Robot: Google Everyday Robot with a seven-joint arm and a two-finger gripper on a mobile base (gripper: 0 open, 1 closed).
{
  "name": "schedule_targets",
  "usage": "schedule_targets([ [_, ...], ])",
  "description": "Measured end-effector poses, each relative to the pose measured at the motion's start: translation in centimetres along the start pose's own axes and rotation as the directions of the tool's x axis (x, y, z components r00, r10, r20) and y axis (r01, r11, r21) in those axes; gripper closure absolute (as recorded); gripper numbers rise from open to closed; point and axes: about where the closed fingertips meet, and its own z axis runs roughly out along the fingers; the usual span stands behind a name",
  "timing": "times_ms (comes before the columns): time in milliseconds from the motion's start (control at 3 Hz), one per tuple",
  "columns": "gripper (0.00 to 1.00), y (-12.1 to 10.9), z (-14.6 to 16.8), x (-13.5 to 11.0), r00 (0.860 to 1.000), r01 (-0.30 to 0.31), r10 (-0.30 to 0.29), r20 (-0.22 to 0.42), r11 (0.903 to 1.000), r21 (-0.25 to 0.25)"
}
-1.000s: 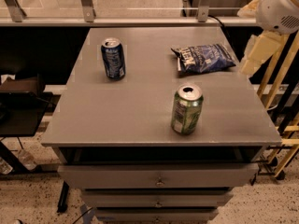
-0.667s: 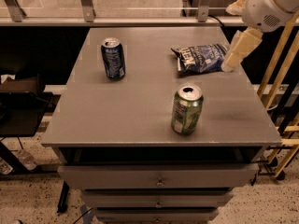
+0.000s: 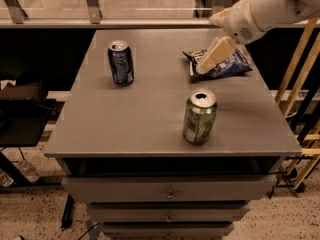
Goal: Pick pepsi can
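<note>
My claw (image 3: 205,65) hangs over the bag (image 3: 231,67), far right on the table (image 3: 140,121); it is wide open. The pepsi can (image 3: 121,63) stands upright far left, well apart, ungrasped. Reach and grasp are left.

The flat grey desk (image 3: 150,119) has three things on it. The cream pincer (image 3: 206,64) hangs over the far right part of the desk, just above a crinkled blue chip bag (image 3: 231,66) that lies flat there. A dark blue pepsi can (image 3: 120,62) with a silver top stands upright, well to the left of the pincer. A green-and-silver can (image 3: 199,116) stands upright too, closer to the front edge than the pincer and apart from the bag.
</note>
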Motion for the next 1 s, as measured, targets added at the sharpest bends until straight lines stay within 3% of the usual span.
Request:
schedule_targets([
  [333,0.0,2.1,3.4,-5.7,0.99,0.069,-0.058,0.125,0.9936,-0.089],
  [667,0.0,2.1,3.4,-5.7,0.99,0.069,-0.058,0.125,0.9935,-0.09],
  [1000,0.0,3.7,5.3,-6.9,0.988,0.083,-0.061,0.142,0.9853,-0.15],
])
